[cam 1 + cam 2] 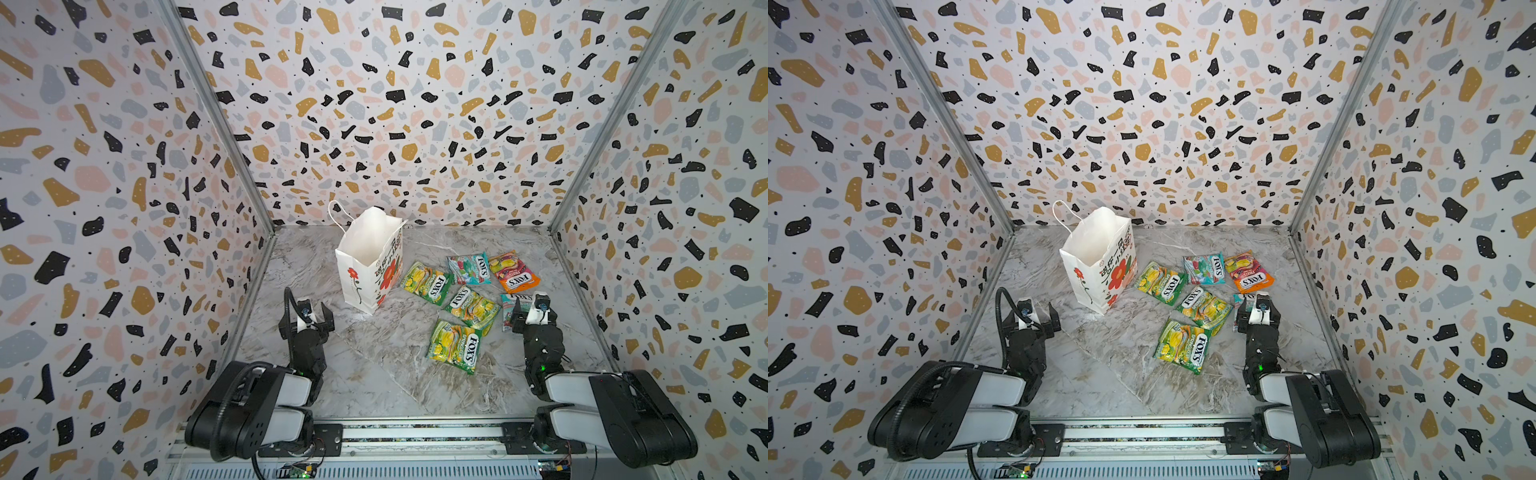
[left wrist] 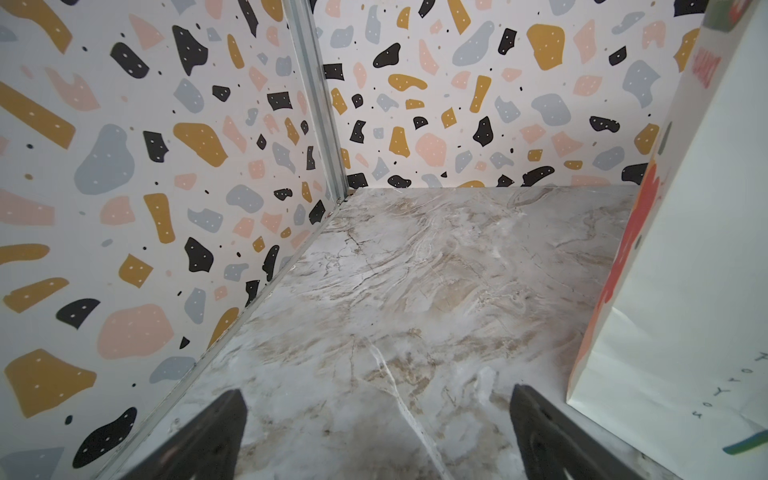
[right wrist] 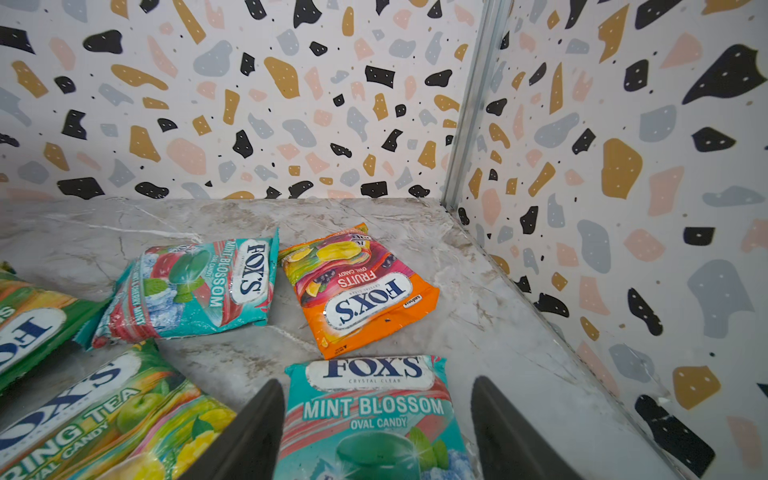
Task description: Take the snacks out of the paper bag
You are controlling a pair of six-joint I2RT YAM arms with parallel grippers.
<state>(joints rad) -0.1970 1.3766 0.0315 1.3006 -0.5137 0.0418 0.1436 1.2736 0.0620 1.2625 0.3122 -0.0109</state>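
Two pincers: the left pincer (image 1: 307, 311) and right pincer (image 1: 536, 306) sit nearest, with a broad bare stretch of desk (image 1: 374, 374) between them.
Left pincer state: jaws spread wide and holding nothing, with bare marble underneath.
Left margins: the patterned side wall (image 2: 104, 208) is on its outer side. The paper bag (image 2: 685, 291) stands just beside its inner finger.
Right pincer state: jaws part open, narrower than the near teal packet (image 3: 374, 415), which lies flat below the fingers. It has no hold on the packet.
Right margins: a strip of bare desk runs between this pincer and the right wall (image 3: 623, 208).
Snacks, near: the near green packet (image 1: 455, 345) lies flat on the desk, its far corner meeting the middle green packet (image 1: 471, 307). The middle one is just beside the near teal packet.
Snacks, far: the far green packet (image 1: 426, 282), far teal packet (image 1: 468, 269) and orange packet (image 1: 513, 272) lie in a loose row. All six are on the desk, outside the bag and to its right.
Bag: it stands upright left of centre, mouth open, one cord handle (image 1: 338, 216) raised. The far green packet is just beside its flowered side.
Far edge: the back wall (image 1: 415, 124) rises close behind the bag, with bare desk to the bag's left.
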